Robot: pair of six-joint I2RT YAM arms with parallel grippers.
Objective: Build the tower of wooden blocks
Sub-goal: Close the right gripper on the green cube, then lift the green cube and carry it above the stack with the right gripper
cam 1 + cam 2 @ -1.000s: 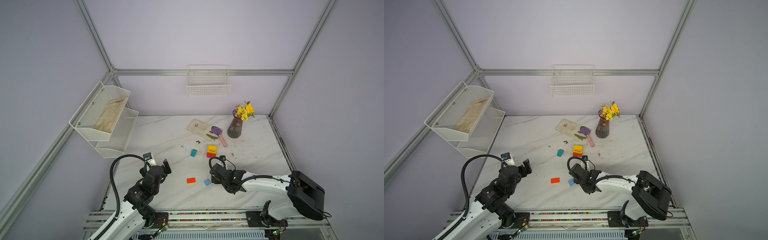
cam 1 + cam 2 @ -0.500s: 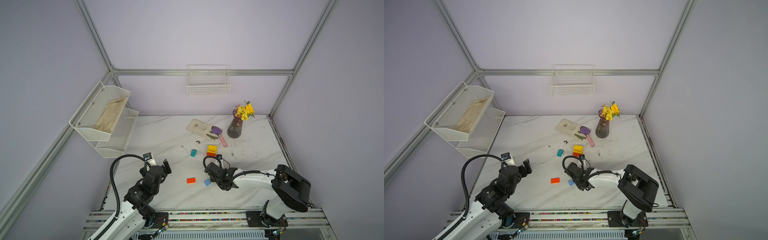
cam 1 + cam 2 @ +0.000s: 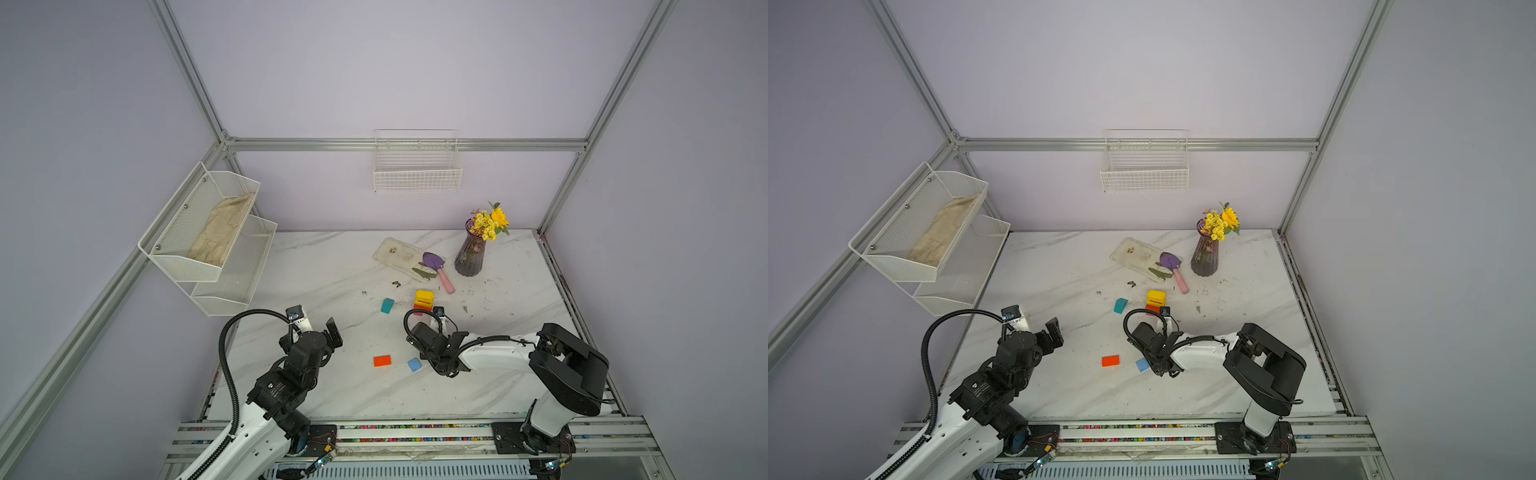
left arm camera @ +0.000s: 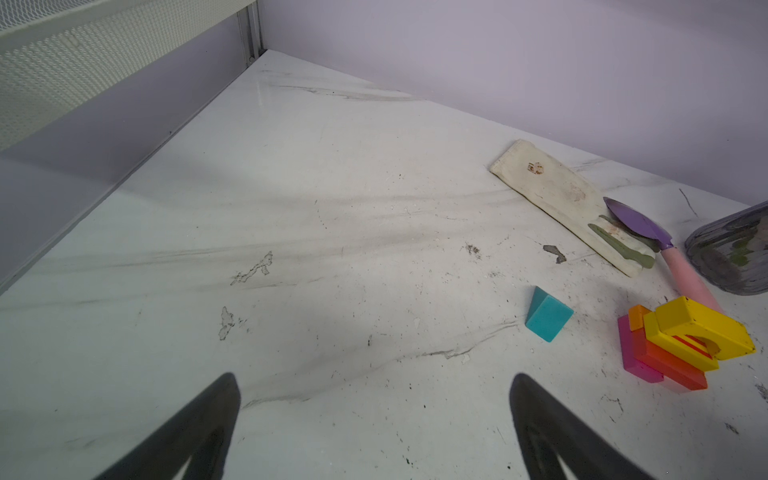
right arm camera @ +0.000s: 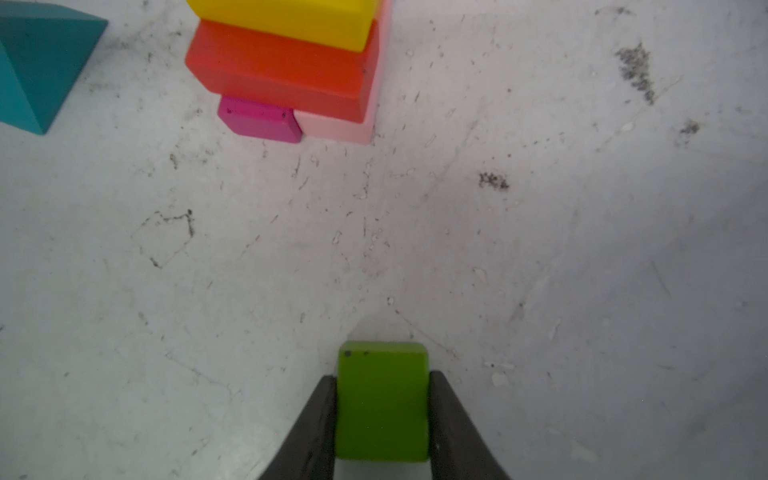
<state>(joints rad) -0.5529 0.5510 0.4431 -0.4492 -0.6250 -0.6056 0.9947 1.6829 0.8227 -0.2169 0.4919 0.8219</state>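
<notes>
1. Right end effector: narrow, with its fingers against both sides of the green block. The block sits low on the surface. I cannot tell whether it is lifted. Its far end sticks out past the fingertips.
2. Left end effector: spread wide and empty, above bare surface, well apart from every block.
3. Tower: stands near the trowel and the vase. Magenta and pale pink blocks lie side by side at the base, a red-orange slab is above them, and yellow pieces are on top. The layers are skewed, not flush.
4. Loose pieces: the teal block is just beside the tower. The orange-red block and blue block lie near the right arm.
5. Risk, grip: the painted faces look slick and the hold is toward one end. The green block may pivot or slip on lifting.
6. Risk, placement: the yellow top looks uneven and offset. A block set down off-centre or tilted could slide off.
7. Risk, contact: fingers coming in low could nudge the skewed layers and topple the stack.
8. Risk, clutter: the teal block so close to the base may be knocked on the approach.
</notes>
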